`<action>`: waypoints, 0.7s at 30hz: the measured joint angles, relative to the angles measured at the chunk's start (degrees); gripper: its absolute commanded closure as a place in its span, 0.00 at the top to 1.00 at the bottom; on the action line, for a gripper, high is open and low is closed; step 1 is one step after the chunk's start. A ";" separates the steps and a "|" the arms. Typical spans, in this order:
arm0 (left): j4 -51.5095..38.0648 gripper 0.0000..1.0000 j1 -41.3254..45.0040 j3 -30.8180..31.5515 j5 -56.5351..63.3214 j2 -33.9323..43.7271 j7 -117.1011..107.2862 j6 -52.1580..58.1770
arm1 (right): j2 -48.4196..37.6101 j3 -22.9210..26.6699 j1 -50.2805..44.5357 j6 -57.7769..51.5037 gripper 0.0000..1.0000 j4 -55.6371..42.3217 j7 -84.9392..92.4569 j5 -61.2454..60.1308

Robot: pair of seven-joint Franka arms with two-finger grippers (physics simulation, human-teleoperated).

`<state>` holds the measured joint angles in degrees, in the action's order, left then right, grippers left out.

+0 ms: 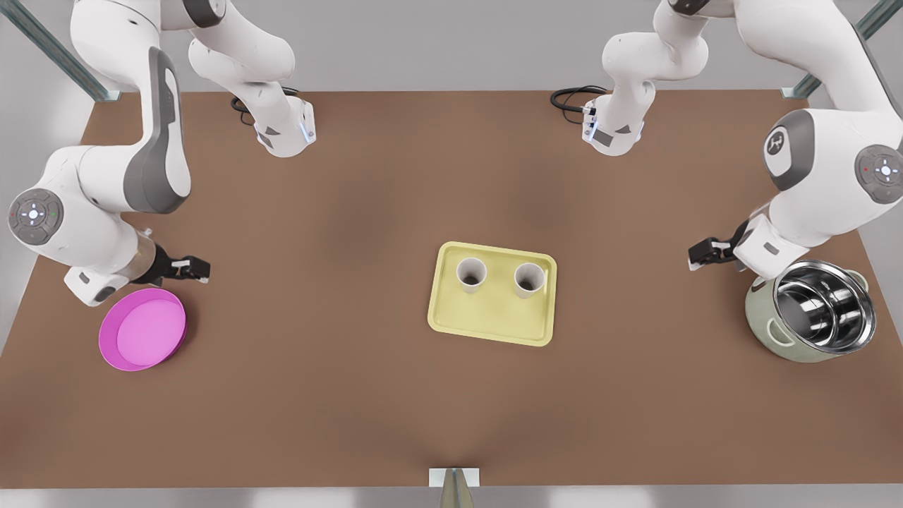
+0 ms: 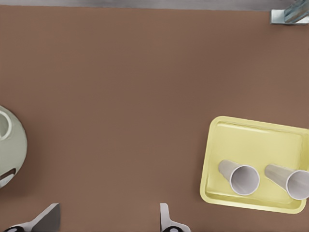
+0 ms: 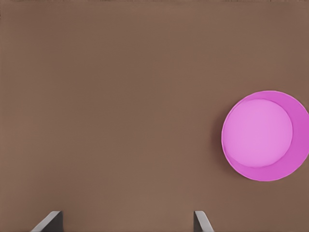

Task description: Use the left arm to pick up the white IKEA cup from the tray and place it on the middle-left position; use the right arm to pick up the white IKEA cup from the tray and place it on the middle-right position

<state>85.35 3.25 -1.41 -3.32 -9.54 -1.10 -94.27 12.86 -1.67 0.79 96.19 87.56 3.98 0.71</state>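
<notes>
Front view: the pale yellow tray (image 1: 492, 321) lies about mid-worktop (image 1: 338, 395), well away from every edge. Both white cups stand upright in its half toward the edge where the arm bases stand. The left gripper (image 1: 707, 252) hangs near the worktop's end on the front view's right, just beside a pale green pot (image 1: 769, 324) with a steel bowl (image 1: 822, 307) in it. The right gripper (image 1: 192, 269) hangs near the opposite end, just beside a round magenta dish (image 1: 143, 329). Both are well apart from the tray and neither holds anything.

Left wrist view: the left gripper (image 2: 109, 209) has its fingers (image 2: 48, 217) spread wide over bare worktop. The pot (image 2: 9, 145) is at one side of it and the tray (image 2: 256, 140) off at the other. The nearer cup (image 2: 240, 176) and the farther cup (image 2: 293, 181) are untouched.

Right wrist view: the right gripper (image 3: 127, 215) is likewise released, fingers (image 3: 203, 223) apart over plain worktop, with the dish (image 3: 264, 136) to one side.

By my reading, no pick has begun and the step in hand is the first reach. Next, the left arm must travel in over the tray, drop its spread fingers around the nearer cup's rim and close. The cups stand near each other, so the descent must be centred to avoid knocking the neighbour.
</notes>
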 measured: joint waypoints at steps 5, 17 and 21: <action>-0.30 1.00 -0.04 -0.26 0.01 -1.68 0.68 -2.08 | 6.05 -0.46 -9.89 3.49 1.00 -0.01 -1.30 -0.51; 0.07 1.00 -0.23 0.07 -0.12 -2.14 1.82 -2.87 | 24.67 -2.59 -37.13 22.52 1.00 -7.45 -26.45 -0.64; 0.54 1.00 -0.68 -0.18 -0.08 -2.18 2.10 -2.91 | 24.93 -4.24 -39.02 24.34 1.00 -7.81 -33.52 -0.46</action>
<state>85.90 2.58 -1.60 -3.40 -11.73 1.00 -97.18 37.79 -5.91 -38.22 120.53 79.75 -29.53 0.25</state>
